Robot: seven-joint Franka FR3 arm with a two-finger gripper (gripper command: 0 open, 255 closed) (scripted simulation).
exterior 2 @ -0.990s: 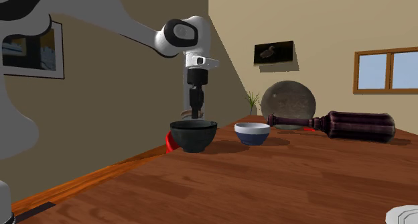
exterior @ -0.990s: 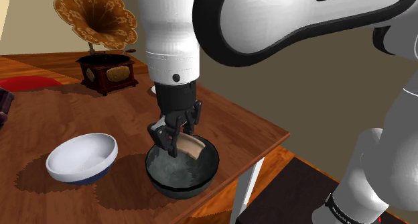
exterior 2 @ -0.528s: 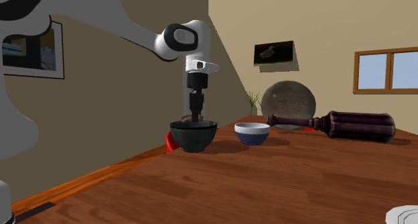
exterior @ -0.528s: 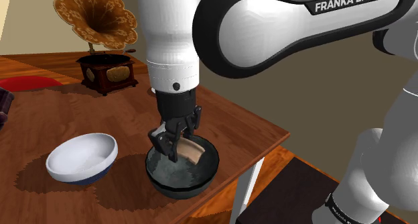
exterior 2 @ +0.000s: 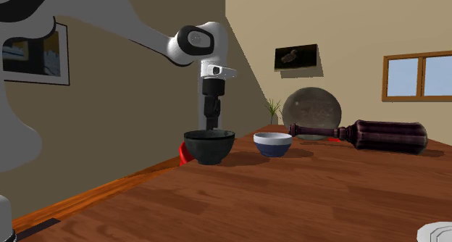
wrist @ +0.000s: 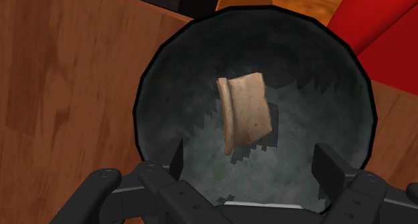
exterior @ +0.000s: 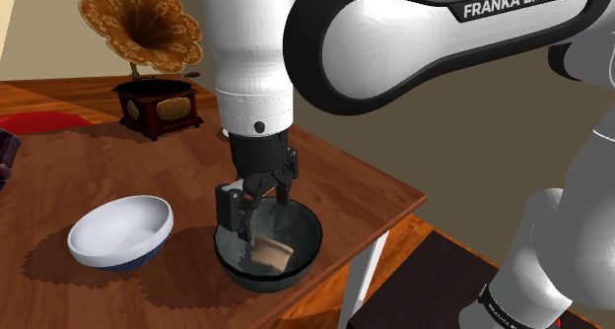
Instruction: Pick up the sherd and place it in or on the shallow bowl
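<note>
Vertically, the claw hangs spread above the sherd in the dark bowl.

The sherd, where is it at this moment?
In the shoulder view the tan sherd is inside the dark bowl, below the open gripper, with the white bowl to its left.

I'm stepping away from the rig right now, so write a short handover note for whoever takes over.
Gripper: open, hanging just above the dark bowl, holding nothing.
Sherd: tan, lying inside the bowl, clear of both fingers.
Done: pick and place look complete.
Left: probably just lifting the arm clear of the bowl.
</note>
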